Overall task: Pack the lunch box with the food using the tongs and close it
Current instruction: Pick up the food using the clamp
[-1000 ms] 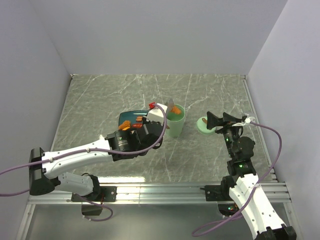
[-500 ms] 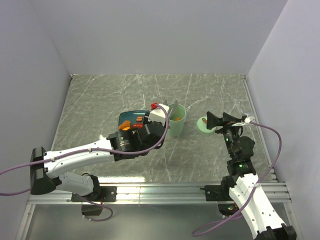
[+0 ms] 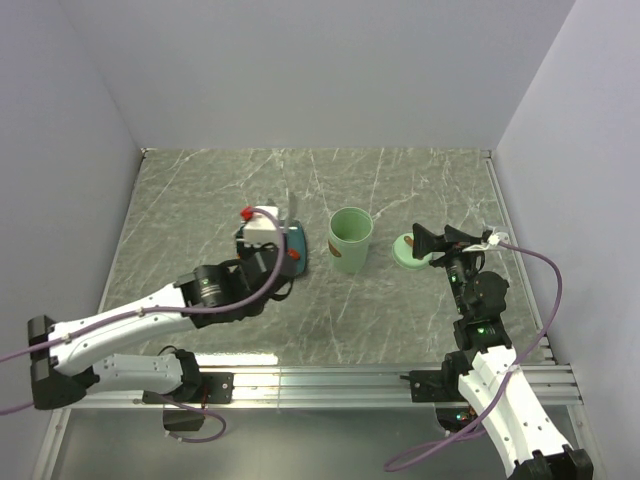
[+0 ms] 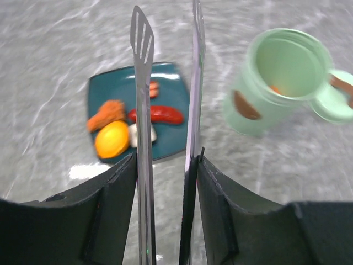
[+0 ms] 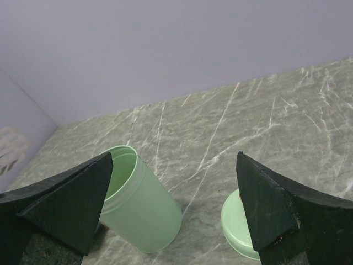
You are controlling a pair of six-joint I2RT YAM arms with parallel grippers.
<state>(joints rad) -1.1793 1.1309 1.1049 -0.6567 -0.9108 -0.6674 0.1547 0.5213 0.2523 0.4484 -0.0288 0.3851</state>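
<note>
Half-open left jaws clamp tongs [image 4: 143,127]; right jaws wide.

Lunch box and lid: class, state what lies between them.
Nothing: bare marble tabletop separates the lunch box from its lid, clearest in the top view.

Ahead of the left gripper [image 4: 165,163] are one pair of tongs [image 4: 142,110], one plate [image 4: 102,91] with five food pieces [image 4: 157,115], one lunch box [image 4: 259,118] and one lid [image 4: 336,105].

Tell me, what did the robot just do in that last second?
The left gripper, clamping the tongs, swung left from above the lunch box to the teal plate; the tongs left an orange piece in the box. The right gripper, lid and lunch box stayed put.
</note>
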